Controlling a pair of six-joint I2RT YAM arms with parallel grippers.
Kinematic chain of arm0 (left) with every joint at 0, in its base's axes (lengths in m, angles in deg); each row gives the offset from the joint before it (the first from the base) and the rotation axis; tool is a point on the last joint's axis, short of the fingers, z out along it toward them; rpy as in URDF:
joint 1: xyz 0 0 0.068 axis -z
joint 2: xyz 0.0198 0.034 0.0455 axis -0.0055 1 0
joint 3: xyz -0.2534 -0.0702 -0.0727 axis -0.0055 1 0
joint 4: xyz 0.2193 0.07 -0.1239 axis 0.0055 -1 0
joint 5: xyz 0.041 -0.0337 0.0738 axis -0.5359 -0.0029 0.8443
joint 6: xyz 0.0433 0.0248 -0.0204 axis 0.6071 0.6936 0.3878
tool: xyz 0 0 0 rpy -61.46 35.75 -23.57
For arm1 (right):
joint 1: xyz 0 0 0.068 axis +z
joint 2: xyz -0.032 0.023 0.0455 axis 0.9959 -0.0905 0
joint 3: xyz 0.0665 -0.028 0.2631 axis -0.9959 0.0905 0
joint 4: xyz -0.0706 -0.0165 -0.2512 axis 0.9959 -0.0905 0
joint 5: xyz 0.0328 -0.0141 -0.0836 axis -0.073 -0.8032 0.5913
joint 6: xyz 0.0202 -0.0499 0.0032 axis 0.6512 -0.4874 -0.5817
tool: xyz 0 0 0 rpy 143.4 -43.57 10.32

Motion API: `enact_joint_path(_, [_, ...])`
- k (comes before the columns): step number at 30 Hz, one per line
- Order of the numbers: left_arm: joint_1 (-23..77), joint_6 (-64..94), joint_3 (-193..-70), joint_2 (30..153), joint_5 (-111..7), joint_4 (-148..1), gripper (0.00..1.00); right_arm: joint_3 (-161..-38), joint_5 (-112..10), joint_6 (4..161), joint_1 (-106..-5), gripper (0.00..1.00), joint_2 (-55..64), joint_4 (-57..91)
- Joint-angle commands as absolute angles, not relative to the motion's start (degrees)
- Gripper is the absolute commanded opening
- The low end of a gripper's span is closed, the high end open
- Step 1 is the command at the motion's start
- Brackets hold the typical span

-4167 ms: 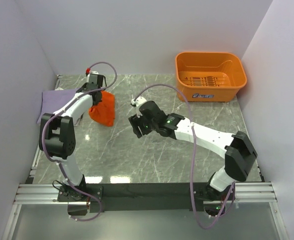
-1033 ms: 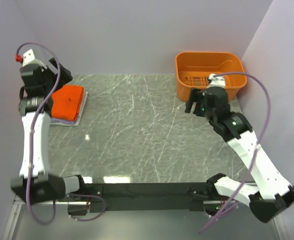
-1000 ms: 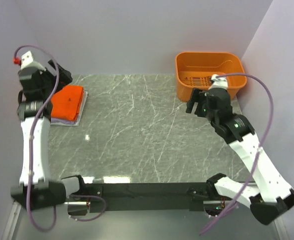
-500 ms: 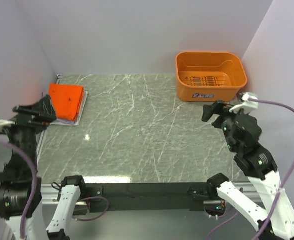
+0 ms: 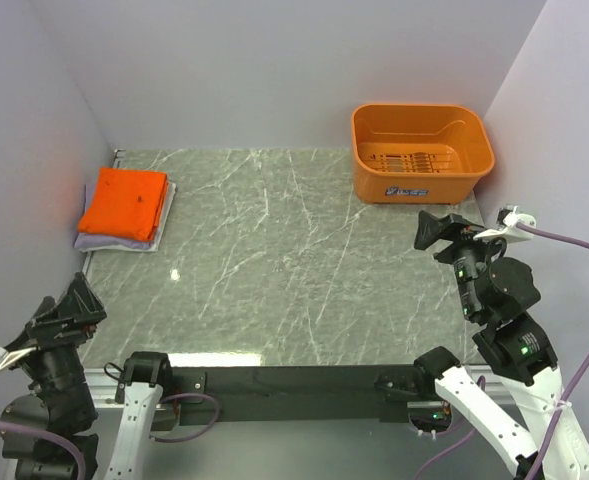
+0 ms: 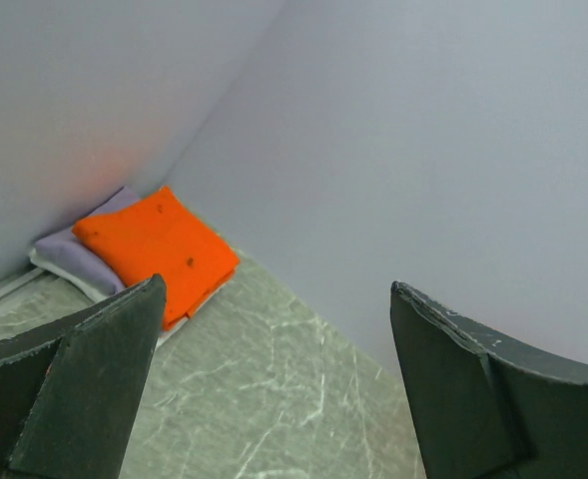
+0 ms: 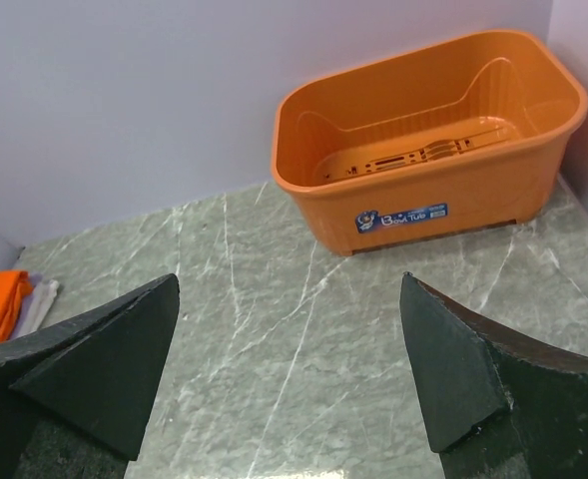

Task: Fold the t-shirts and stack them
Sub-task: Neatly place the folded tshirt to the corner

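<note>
Both my end effectors are released and hold nothing. My left end effector hangs with its jaws spread wide off the surface's 7 o'clock corner, and my right end effector is just as wide near the 3 o'clock edge.

The orange t-shirt lies folded into a neat rectangle at about 10 o'clock on the surface, close to the left wall. It sits directly on top of the lavender t-shirt, of which only a narrow border shows along the near, left and right sides. The two are touching, one above the other, and neither end effector is anywhere near them. The basket stands well apart at about 1 o'clock, with no cloth in it that I can see.

As I read it, folding and stacking are both done — I am at the closing step, clear of the pile. The next move asks little of me: keep my jaws away from the stack so nothing drags a corner loose, and settle both arms at rest. If anything needs a touch, it would be squaring the orange layer over the lavender one — it looks slightly offset toward 1 o'clock — but that would call for a light, flat nudge, not a pinch.
</note>
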State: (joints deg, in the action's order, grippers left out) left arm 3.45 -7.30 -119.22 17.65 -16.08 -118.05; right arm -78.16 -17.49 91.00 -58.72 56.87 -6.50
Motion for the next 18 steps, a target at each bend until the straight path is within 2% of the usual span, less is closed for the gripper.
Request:
enact_joint_path(1, [3.57,-8.50,-116.22,16.16,-11.57,-111.28,0.99,-78.02,-17.12,90.65,-58.79,0.97,56.61,-2.92])
enact_joint_path(10, [3.57,-7.53,-115.25,16.16,-7.79,-109.09,0.99,-77.75,-17.39,91.09,-58.88,0.97,56.60,-2.49])
enact_joint_path(18, [3.57,-8.58,-111.03,16.77,-9.02,-104.34,0.99,-77.84,-17.91,91.27,-58.97,0.98,56.78,-2.83])
